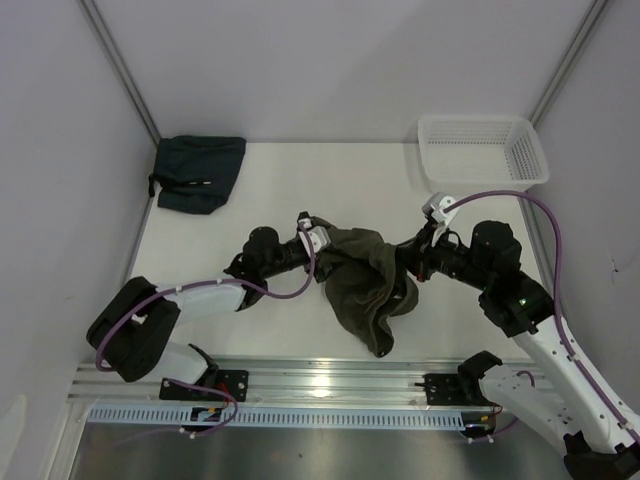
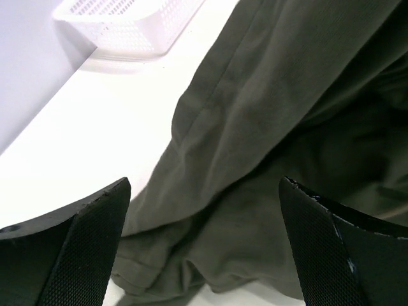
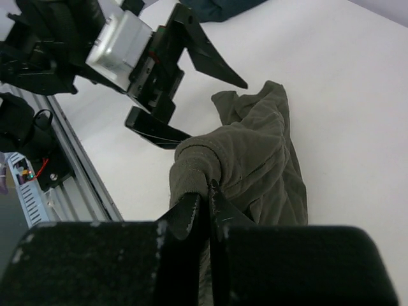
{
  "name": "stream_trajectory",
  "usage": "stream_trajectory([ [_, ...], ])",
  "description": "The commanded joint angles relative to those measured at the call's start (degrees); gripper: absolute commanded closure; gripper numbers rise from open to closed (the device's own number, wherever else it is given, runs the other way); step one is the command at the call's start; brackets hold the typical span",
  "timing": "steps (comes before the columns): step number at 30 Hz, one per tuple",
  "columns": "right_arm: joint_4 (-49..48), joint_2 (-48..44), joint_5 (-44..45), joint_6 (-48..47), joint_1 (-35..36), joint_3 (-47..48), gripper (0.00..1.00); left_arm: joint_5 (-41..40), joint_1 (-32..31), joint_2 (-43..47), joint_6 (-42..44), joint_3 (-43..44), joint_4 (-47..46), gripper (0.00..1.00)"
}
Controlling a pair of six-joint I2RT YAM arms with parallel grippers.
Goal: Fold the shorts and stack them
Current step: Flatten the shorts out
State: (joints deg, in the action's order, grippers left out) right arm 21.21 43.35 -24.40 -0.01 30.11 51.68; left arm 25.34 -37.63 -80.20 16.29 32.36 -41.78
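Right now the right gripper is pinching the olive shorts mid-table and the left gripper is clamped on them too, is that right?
Not quite. The left gripper is not clamped on them: the left wrist view shows its jaws wide open, with the shorts lying just ahead of them. The right gripper is indeed shut on a fold of the shorts.
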Motion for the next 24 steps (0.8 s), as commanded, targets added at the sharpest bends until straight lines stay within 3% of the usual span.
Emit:
stream_trajectory([
  [1,0.4,-1.6,-3.5,-1.6,0.0,4.2,1.0,3.7,0.2,-3.2,7.9,3.8,-2.2,0.01],
  [8,1.6,-2.8,-7.2,-2.3,0.0,6.8,1.0,-0.4,0.2,-10.8,9.3,9.0,-4.5,0.01],
  [10,1.6,-3.1,-8.1,-2.3,0.0,7.3,1.0,-2.9,0.2,-12.7,9.3,12.3,-3.8,0.1],
  [11,1.6,-3.6,-8.3,-2.2,0.0,7.6,1.0,-3.6,0.2,-14.9,9.7,13.3,-2.9,0.17],
  [12,1.5,-3.7,-8.0,-2.0,0.0,7.7,1.0,-4.9,0.2,-15.9,9.9,14.6,-1.3,0.38],
  [13,1.4,-3.9,-7.8,-2.0,0.0,7.8,1.0,-6.1,0.2,-16.9,9.6,17.4,0.5,0.51],
  [14,1.3,-4.1,-7.4,-2.0,0.0,7.8,1.0,-9.0,0.2,-18.2,8.9,17.9,0.8,0.8],
  [15,1.2,-3.9,-6.4,-1.8,0.0,7.7,1.0,-11.3,0.2,-18.4,8.2,18.3,0.4,0.98],
  [19,-0.1,-2.8,0.2,-0.3,-0.1,7.1,1.0,-19.2,0.6,-14.1,4.4,16.2,-4.1,1.0],
  [24,-3.8,0.8,9.4,2.7,-0.6,8.2,1.0,-27.3,-0.1,-3.6,7.5,20.9,10.7,1.0],
])
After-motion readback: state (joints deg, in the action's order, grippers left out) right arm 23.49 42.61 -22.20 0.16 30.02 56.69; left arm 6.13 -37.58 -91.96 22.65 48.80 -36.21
